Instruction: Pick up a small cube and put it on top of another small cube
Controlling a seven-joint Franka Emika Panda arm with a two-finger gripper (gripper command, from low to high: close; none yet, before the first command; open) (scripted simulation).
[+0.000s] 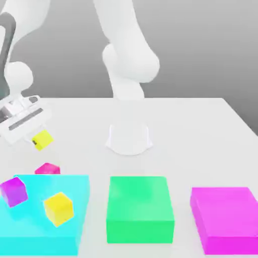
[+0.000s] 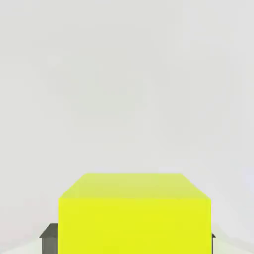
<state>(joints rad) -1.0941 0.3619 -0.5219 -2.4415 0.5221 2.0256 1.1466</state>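
Item one, exterior view's far left: my tool (image 1: 36, 132) hangs above the worktop (image 1: 191, 126), clenched on the small cube (image 1: 42, 139), bright yellow, which sits tilted between the fingers. Item two: the hot-pink cube (image 1: 47, 169), my target, lies at roughly six o'clock from the held cube, just beyond the cyan block (image 1: 45, 237). I judge the coming move a short carry toward it, then a descent.
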